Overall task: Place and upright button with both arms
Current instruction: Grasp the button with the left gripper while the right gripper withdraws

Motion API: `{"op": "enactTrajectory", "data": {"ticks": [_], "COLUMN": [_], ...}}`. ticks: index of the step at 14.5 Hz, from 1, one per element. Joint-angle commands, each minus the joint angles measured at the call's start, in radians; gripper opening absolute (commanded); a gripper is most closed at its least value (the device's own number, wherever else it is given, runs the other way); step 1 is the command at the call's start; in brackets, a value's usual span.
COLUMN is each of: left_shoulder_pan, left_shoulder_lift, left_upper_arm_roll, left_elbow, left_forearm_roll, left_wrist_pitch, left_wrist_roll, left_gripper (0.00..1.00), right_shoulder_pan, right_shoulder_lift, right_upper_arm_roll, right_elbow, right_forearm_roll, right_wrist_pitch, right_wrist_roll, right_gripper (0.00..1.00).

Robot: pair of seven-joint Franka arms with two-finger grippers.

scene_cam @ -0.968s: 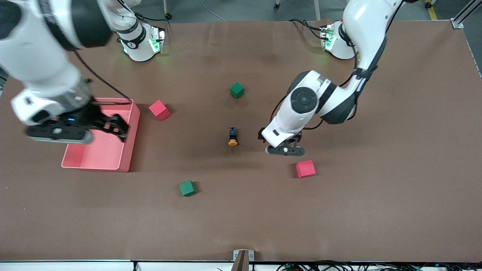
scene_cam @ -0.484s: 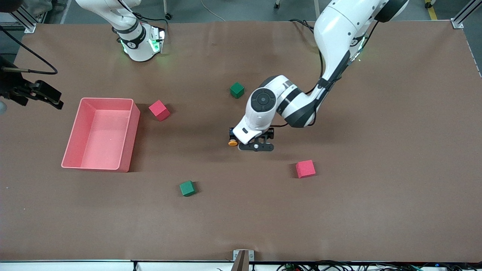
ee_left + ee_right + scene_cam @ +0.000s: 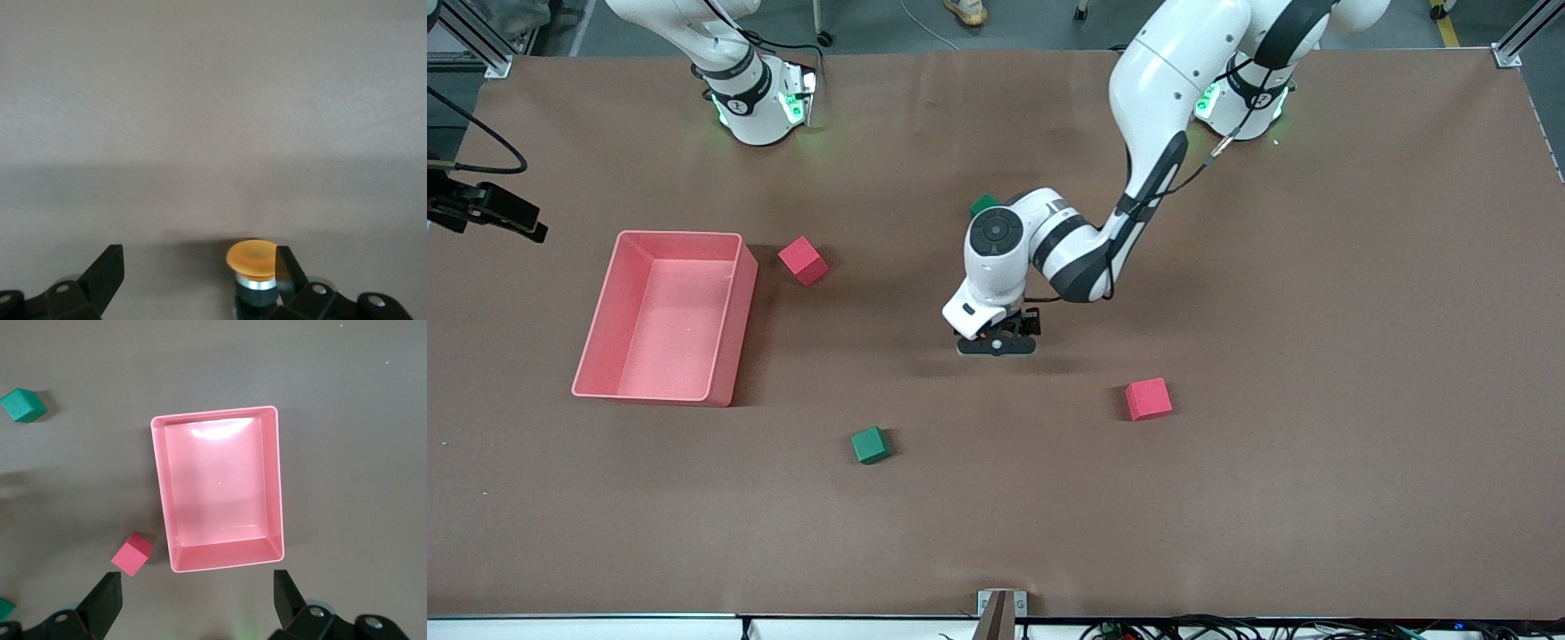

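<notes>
Fingers of the left claw (image 3: 200,280) stand apart low over the brown surface (image 3: 1227,498), the tiny orange-capped push-button (image 3: 252,259) lying just inside one finger (image 3: 288,270). Centring before closing would avoid knocking it. The right claw (image 3: 197,600), also apart, waits high over the pink plastic bin (image 3: 280,520). From the front, the button is hidden.

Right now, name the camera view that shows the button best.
The left wrist view: the button shows its orange cap between the open left gripper jaws. In the front view the left arm hides it. The right wrist view misses it.
</notes>
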Motion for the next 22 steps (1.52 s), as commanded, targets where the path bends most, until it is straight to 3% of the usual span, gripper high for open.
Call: {"op": "enactTrajectory", "data": {"ticks": [1, 5, 12, 15, 20, 22], "left_shoulder_pan": [-0.016, -0.029, -0.056, -0.055, -0.058, -0.061], "left_shoulder_lift": [0.025, 0.053, 0.056, 0.059, 0.063, 0.069], "left_upper_arm_roll": [0.018, 0.018, 0.018, 0.018, 0.018, 0.018], "left_elbow": [0.036, 0.073, 0.065, 0.065, 0.064, 0.064], "left_forearm_roll": [0.016, 0.014, 0.017, 0.013, 0.011, 0.016], "left_wrist_pitch": [0.019, 0.033, 0.038, 0.039, 0.038, 0.038], "left_wrist_roll": [-0.026, -0.06, -0.071, -0.072, -0.075, -0.074], "left_gripper": [1.0, 1.0, 0.99, 0.86, 0.81, 0.8], "right_shoulder_pan": [-0.007, -0.007, -0.005, 0.002, -0.002, 0.005], "right_shoulder_lift": [-0.053, -0.13, -0.127, -0.121, -0.114, -0.114], "right_upper_arm_roll": [0.005, 0.003, -0.023, -0.028, 0.058, 0.06], "right_elbow": [-0.079, -0.22, -0.161, -0.112, -0.098, -0.096], "right_forearm_roll": [0.024, 0.024, 0.024, 0.023, 0.023, 0.023], "right_wrist_pitch": [0.038, 0.184, 0.123, 0.11, 0.095, 0.093], "right_wrist_roll": [-0.014, -0.075, -0.144, -0.142, -0.126, -0.124], "right_gripper": [1.0, 1.0, 1.0, 1.0, 1.0, 1.0]}}
